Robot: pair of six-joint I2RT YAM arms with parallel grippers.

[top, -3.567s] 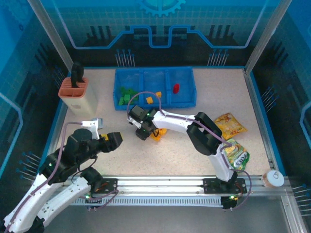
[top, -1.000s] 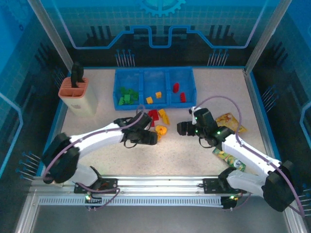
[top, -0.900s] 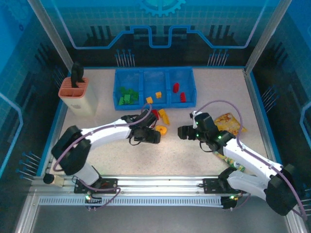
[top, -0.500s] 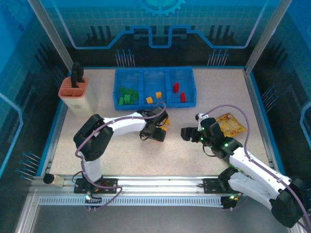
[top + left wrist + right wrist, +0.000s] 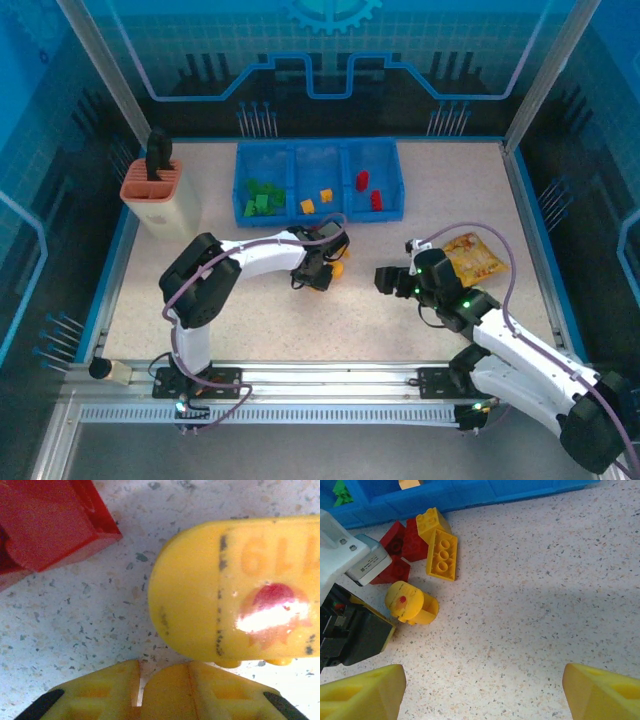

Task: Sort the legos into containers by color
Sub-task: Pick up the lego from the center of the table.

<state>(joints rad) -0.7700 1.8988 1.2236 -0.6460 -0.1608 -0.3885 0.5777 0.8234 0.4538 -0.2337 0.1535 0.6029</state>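
Legos piled beside the blue tray
Left gripper is partly open beside them; right gripper is held wide apart.

Matt, finely speckled stone-look tabletop, faintly grainy. Glossy yellow plastic on the rounded brick, with a bright glare spot and dark scuff marks. Smooth red plastic with a softer sheen on the red brick. Duller moulded yellow plastic on the fingers of the left gripper. Smooth blue plastic tray. Shiny crinkled film on the snack bag. Pale metal rail along the tabletop's near edge.
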